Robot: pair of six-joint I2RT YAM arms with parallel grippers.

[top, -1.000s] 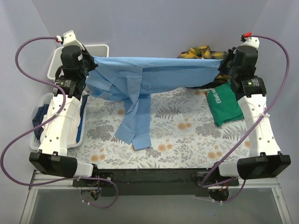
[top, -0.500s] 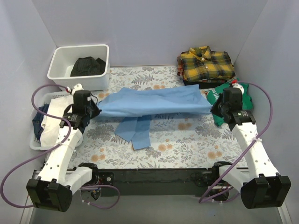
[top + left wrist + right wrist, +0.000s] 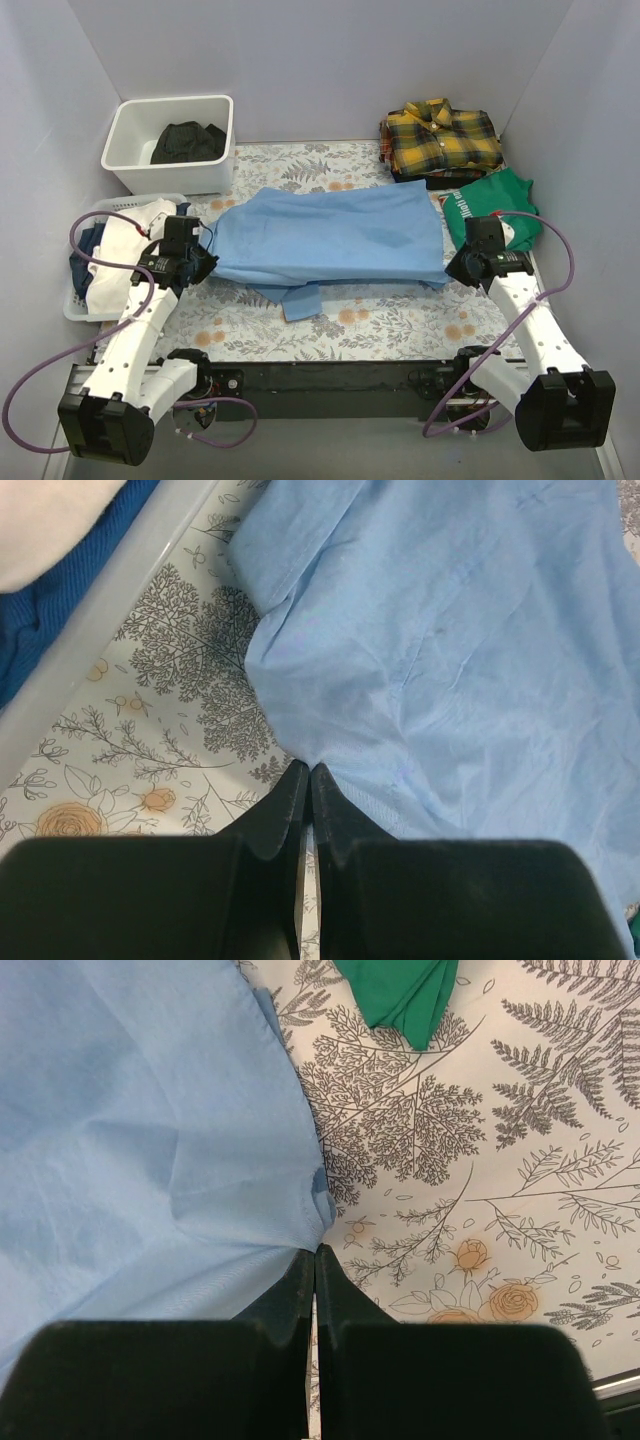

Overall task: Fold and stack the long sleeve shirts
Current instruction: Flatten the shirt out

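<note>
1. White plastic on the far left: a slatted laundry basket (image 3: 77,308) sits against the pale lavender-grey side wall (image 3: 40,120), with white cloth (image 3: 125,232) and dark blue cloth (image 3: 84,250) piled in it.
2. Behind it, a white tub (image 3: 128,150) in the back-left corner, a black garment (image 3: 188,142) crumpled inside.
3. Left gripper (image 3: 208,262) is held well above the table, jaws pinched together on the left edge of the light blue shirt (image 3: 330,238). The wrist view shows the fabric gathered right at the fingertips.
4. Centre stage: that light blue shirt is stretched between the grippers, its near edge held up off the floral tablecloth (image 3: 400,312), a grey-leaf and orange-blossom print that covers the whole work surface. A sleeve (image 3: 300,300) pokes out from under its near edge.
5. Back wall (image 3: 320,60) is the same plain lavender-grey, and so is the wall on the right.
6. Right gripper (image 3: 450,268) is above the table too, jaws clamped on the shirt's near-right corner, the cloth bunched at the tips.
7. Just beyond it, a folded green T-shirt (image 3: 490,205) with white lettering, near the right wall.
8. Back-right corner: the yellow-and-black plaid shirt (image 3: 440,138), folded, collar up, resting on something dark.
</note>
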